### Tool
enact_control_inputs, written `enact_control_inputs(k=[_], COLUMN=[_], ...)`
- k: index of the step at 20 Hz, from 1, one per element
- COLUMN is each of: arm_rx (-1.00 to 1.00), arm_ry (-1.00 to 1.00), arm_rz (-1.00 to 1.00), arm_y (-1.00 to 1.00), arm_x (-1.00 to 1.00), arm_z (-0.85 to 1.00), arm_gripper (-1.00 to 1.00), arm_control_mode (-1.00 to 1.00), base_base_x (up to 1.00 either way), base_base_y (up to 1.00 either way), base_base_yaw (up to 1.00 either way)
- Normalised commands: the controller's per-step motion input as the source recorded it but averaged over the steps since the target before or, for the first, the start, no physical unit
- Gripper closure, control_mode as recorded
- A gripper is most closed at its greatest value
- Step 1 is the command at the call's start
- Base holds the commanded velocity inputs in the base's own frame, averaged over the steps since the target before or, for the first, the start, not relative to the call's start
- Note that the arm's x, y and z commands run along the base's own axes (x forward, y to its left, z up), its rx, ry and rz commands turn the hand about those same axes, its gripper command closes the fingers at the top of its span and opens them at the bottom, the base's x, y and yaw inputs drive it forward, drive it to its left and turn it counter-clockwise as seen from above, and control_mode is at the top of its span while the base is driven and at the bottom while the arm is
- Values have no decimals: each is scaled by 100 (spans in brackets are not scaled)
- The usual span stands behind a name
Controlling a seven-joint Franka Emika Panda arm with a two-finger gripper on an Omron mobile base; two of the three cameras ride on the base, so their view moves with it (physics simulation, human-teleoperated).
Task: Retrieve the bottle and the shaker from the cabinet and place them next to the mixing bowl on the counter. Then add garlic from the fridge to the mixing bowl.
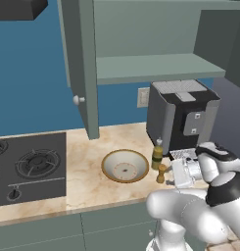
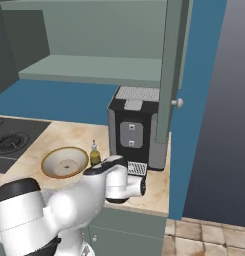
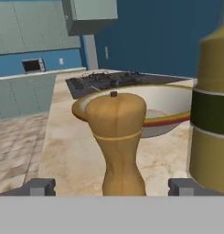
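Observation:
The wooden shaker stands upright on the counter, right in front of the hand camera, between my gripper's two fingertips. The jaws stand wide apart, with a gap on each side of the shaker. In the left base view the shaker stands just right of the mixing bowl, with my gripper reaching it from the right. The olive-yellow bottle stands upright right behind the shaker, also beside the bowl. The bottle and the bowl's rim show close by in the hand view. The garlic and the fridge are out of view.
A dark coffee machine stands on the counter behind the bottle. The stove lies to the bowl's left. Above, the cabinet door hangs open over the counter, and the cabinet shelf sits behind it.

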Motion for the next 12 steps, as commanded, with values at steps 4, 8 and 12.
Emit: enact_control_inputs(k=[4, 8, 12], arm_rx=[7, 9, 2], arm_ry=[-13, -3, 1], arm_rz=[-2, -2, -5], arm_y=[-17, -4, 0], arm_x=[-30, -42, -41], arm_z=[49, 84, 100], arm_gripper=[-100, -100, -100], arm_control_mode=[-100, -100, -100], base_base_x=[0, 0, 0], base_base_y=[0, 0, 0], base_base_yaw=[0, 0, 0])
